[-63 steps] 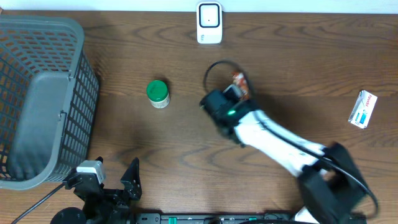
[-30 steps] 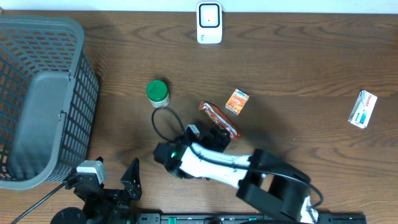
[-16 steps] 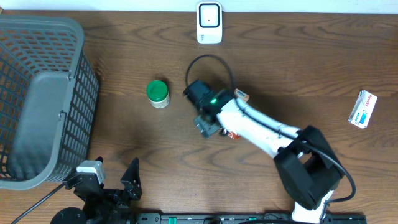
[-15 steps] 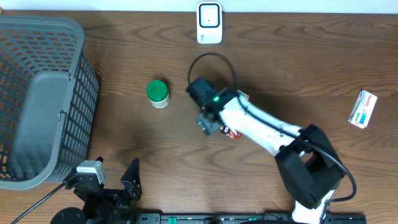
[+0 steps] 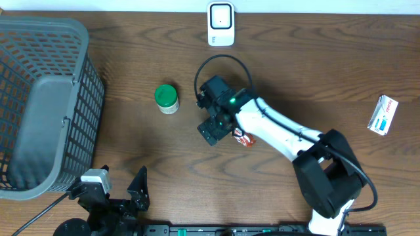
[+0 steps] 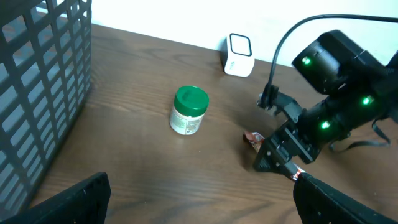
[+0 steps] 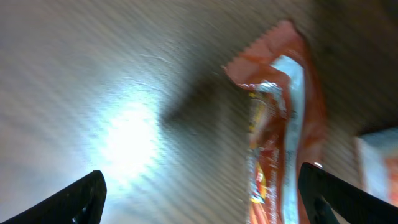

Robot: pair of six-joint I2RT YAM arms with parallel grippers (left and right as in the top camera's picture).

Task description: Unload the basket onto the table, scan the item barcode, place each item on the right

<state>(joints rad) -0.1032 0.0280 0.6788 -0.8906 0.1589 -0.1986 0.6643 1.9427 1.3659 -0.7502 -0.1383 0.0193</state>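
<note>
right gripper [image 5: 212, 130] has swung back over the snack packet [image 7: 283, 124]: jaws wide, empty, packet just ahead of the fingertips. grasp pending; scanner [image 5: 221, 24] well beyond. left gripper [image 6: 205, 202] wide, idle.

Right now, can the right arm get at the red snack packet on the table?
Probably yes. The right gripper hangs open just over the red packet, which lies flat on the table with nothing between them.

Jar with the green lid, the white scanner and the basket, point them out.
jar [image 5: 166, 96]: overhead view, on its green lid.
white scanner [image 5: 221, 23]: overhead view, on its front face.
basket [image 5: 46, 49]: overhead view, on its mesh wall.
</note>
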